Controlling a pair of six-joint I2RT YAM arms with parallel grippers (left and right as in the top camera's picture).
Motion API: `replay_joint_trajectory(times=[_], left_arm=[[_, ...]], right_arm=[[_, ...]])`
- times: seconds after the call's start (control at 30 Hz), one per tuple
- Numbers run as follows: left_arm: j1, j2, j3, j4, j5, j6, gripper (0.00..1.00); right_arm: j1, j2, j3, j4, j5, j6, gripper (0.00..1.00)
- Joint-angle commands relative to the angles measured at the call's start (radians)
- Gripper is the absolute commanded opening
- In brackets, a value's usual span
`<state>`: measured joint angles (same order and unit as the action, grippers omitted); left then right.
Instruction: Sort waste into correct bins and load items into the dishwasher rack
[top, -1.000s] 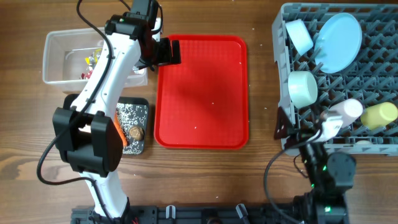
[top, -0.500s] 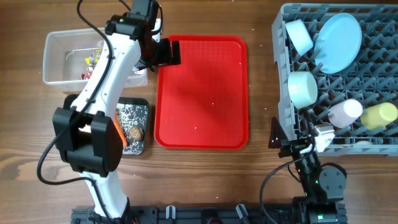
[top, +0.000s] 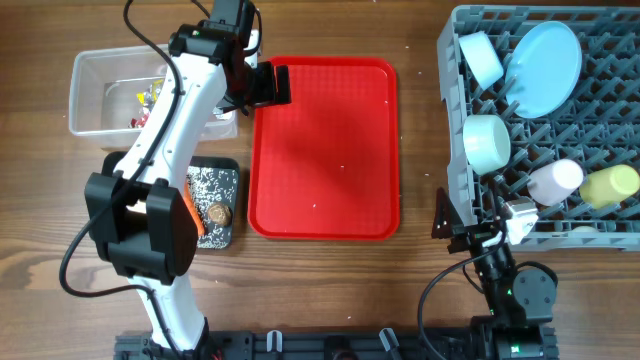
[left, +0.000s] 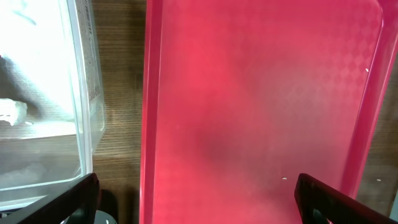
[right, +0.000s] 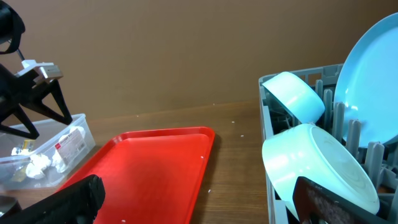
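Hovering left fingers (top: 270, 84), overhead: spread wide and empty, above the upper left rim of the red tray (top: 320, 150).
Clear tub (top: 78, 100), overhead: just left of the left fingers, its right end covered by the arm. The red and yellow wrappers (top: 148, 95) show inside; the rest is hard to make out.
Black tray (top: 228, 172), overhead: well behind the left fingers, by the arm's elbow. It is speckled with white rice grains (top: 212, 183) and holds the brown lump (top: 217, 213). The carrot (top: 194, 218) is mostly hidden by the arm.
Right fingers (top: 441, 215), overhead: spread, gripping nothing, at the near left corner of the dishwasher rack (top: 447, 110). I cannot tell whether the white piece (top: 520, 212) beside them is spoon or arm.
Rack load, overhead: plate (top: 545, 65), two bowls (top: 482, 57) (top: 487, 142), pink cup (top: 555, 180) and yellow cup (top: 612, 185) lie ahead and right of the right fingers. The frame edge cuts the rack.
Left wrist: only the fingertips (left: 74, 199) show, in the bottom corners. The red tray fills the space between them. The tissue (left: 12, 112) is washed out behind the tub wall, beyond the left tip.
Right wrist: blurred fingertips (right: 68, 199) sit wide apart. The bowls are ahead on the right, the plate is cut off, and the tub is far left.
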<state>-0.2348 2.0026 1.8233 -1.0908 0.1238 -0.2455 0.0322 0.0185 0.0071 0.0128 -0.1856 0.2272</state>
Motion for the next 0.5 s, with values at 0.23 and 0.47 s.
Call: replay_joint_trajectory(times=[0.23,0.47], left_arm=[[0.008,-0.380,-0.245,0.375,-0.117,0.093,1.00],[0.165,-1.064,-0.994,0.785,-0.069,0.073,1.00]], right_arm=[[0.006,-0.001,-0.002,0.002,0.013,0.012,1.00],[0.006,-0.001,-0.002,0.002,0.013,0.011,1.00]])
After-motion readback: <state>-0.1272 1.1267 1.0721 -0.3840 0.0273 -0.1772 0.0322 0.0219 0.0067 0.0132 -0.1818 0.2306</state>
